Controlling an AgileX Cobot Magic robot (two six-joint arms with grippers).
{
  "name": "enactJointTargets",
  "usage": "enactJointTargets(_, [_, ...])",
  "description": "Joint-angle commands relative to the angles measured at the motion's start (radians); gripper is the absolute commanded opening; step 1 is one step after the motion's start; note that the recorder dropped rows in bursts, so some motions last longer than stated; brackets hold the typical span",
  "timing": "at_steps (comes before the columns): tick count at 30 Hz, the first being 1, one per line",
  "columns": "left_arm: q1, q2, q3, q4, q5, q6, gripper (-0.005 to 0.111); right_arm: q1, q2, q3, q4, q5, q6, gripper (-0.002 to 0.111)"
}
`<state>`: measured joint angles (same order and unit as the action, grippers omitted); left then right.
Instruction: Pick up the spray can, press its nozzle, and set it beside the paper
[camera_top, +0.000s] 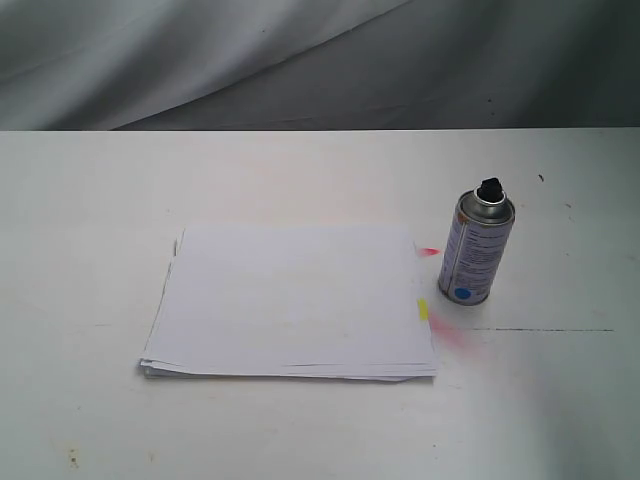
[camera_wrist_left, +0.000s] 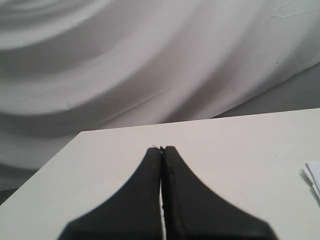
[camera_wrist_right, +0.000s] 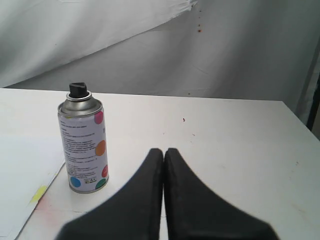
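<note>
So the spray can (camera_top: 477, 250) is standing upright on the white surface (camera_top: 300, 170). In the exterior view it's just beside the right edge of the paper (camera_top: 290, 300), and as far as I can tell it's not touching it. Its black nozzle (camera_top: 490, 188) is sitting on top of the silver dome, with nothing pressing on it. The label is showing a blue dot near the base, and the right wrist view is also picking up pink, orange and green dots. The print is too small to read.

The paper is lying flat in a slightly fanned stack, with a pink mark (camera_top: 429, 252) and a yellow mark (camera_top: 423, 310) at the edge facing the can. A faint pink smear (camera_top: 455, 338) is showing on the surface near the can's base.

The left jaws are pressing fully together, holding nothing, over a corner of the surface. The right jaws are closed tight too, also empty, pointing past the can and well apart from it. Grey cloth (camera_top: 200, 50) is hanging behind.
</note>
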<state>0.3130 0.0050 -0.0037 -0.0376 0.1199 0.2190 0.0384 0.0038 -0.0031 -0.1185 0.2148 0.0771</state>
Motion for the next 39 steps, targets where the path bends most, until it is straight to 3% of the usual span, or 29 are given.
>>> enactJointTargets(1, [0.001,-0.005,0.004,-0.005,-0.011,-0.003,0.0,-0.007,-0.004,0.003,0.005,0.007,0.002,0.0])
enactJointTargets(7, [0.001,-0.005,0.004,-0.005,-0.011,-0.003,0.0,-0.007,-0.004,0.0,0.081,0.023,0.002,0.0])
enactJointTargets(13, [0.001,-0.005,0.004,-0.005,-0.011,-0.003,0.0,-0.007,0.012,-0.185,0.108,0.172,0.002,0.0])
enactJointTargets(27, [0.001,-0.005,0.004,-0.005,-0.011,-0.003,0.0,0.0,0.606,-0.63,0.149,0.213,0.002,0.0])
enactJointTargets(39, [0.001,-0.005,0.004,-0.005,-0.011,-0.003,0.0,0.266,0.891,-0.644,0.076,0.043,0.005,0.0])
